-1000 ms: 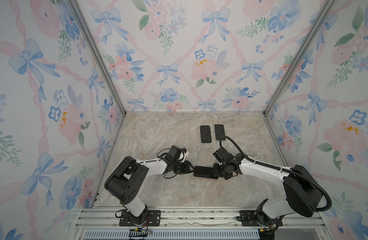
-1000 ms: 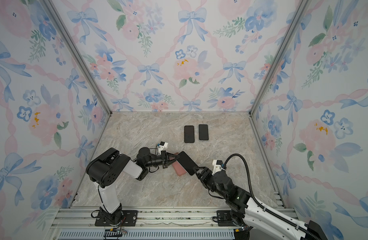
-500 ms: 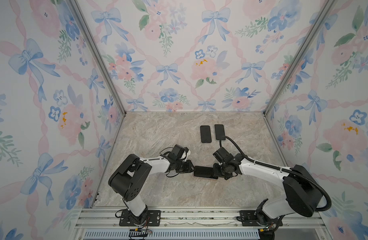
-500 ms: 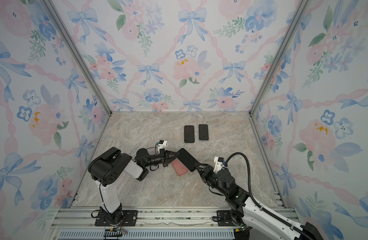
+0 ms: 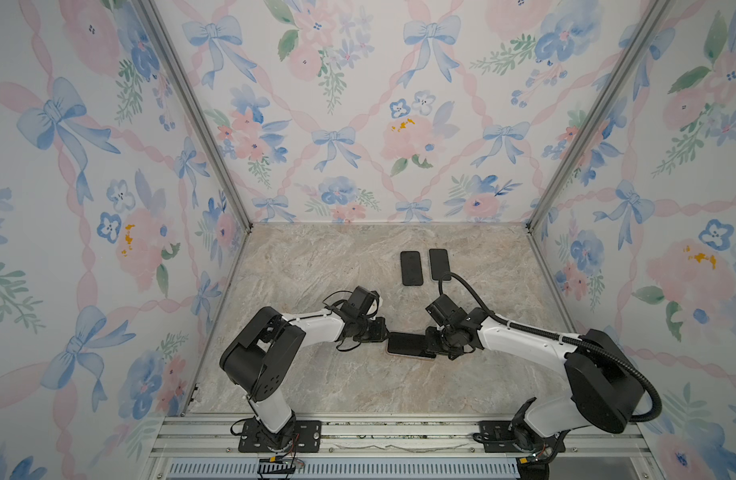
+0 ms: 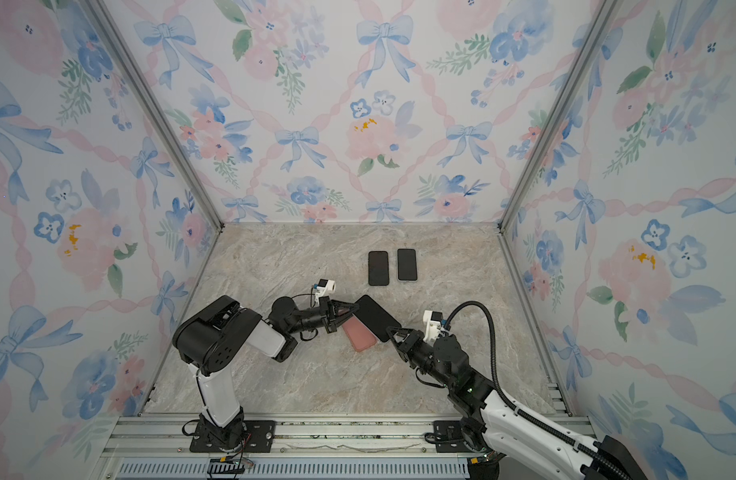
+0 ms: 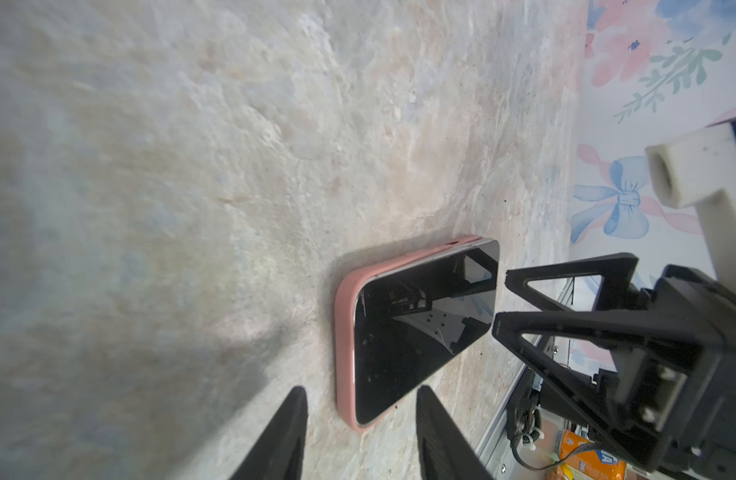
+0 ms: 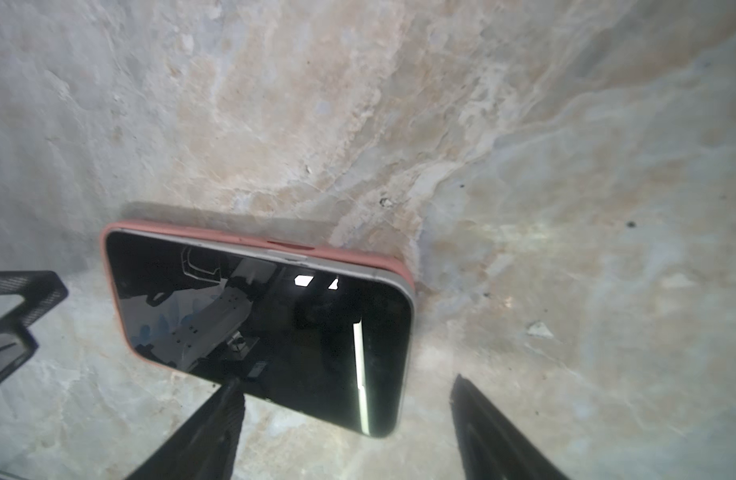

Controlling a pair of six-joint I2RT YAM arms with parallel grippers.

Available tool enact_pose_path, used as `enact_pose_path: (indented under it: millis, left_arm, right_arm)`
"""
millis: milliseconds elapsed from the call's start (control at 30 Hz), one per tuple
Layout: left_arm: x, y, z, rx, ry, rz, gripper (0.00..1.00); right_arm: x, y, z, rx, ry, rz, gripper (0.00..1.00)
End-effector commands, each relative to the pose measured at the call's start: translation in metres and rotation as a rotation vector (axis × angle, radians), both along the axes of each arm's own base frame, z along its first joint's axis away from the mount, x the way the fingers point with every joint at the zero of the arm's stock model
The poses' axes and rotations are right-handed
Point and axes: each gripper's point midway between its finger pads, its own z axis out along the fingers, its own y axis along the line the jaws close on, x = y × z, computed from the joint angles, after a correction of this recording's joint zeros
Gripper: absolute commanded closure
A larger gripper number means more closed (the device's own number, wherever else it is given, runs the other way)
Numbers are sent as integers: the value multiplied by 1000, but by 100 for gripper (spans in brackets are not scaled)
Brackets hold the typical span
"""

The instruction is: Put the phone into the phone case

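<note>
On the marbled floor the phone lies screen-up in the pink case, its end by the right gripper riding proud. That gripper has just drawn its jaws to a slim, empty gap beside that end, likely to press it home. The left gripper sits closed at the opposite end, holding nothing. Two dark slabs lie beyond.
</note>
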Motion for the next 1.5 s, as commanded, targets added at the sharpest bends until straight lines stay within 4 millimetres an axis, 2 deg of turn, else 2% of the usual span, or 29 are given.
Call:
enact_pose_path:
  millis: [0,167,233,333,400,500,600,767,1000,1200,1467]
  left_arm:
    - [-4,2,9,-3,-54,10,90]
    - [-1,3,-18,134,-43,11,76]
    - [3,8,-36,242,-39,12,71]
    - [10,27,-70,472,-26,25,63]
    - [18,41,-83,614,-28,41,55]
    - [34,56,-92,815,-45,54,46]
    - [48,65,-98,914,-46,60,44]
    - [68,73,-106,983,-41,70,43]
    - [84,65,-122,998,-40,44,42]
    - [82,59,-125,990,-47,16,42]
    - [63,51,-127,989,-50,-23,47]
  right_arm:
    - [5,-4,11,-8,-37,-21,85]
    - [4,0,10,-44,-19,4,92]
    - [4,-2,6,-80,-4,5,94]
    - [3,-7,-7,-179,39,12,99]
    - [4,-5,-11,-212,55,32,100]
    - [6,3,-15,-226,71,73,100]
    - [7,9,-17,-243,80,108,100]
    - [6,13,-19,-280,87,145,100]
    - [2,15,-21,-326,109,191,100]
    - [1,15,-20,-332,111,200,100]
    - [2,16,-22,-338,119,211,100]
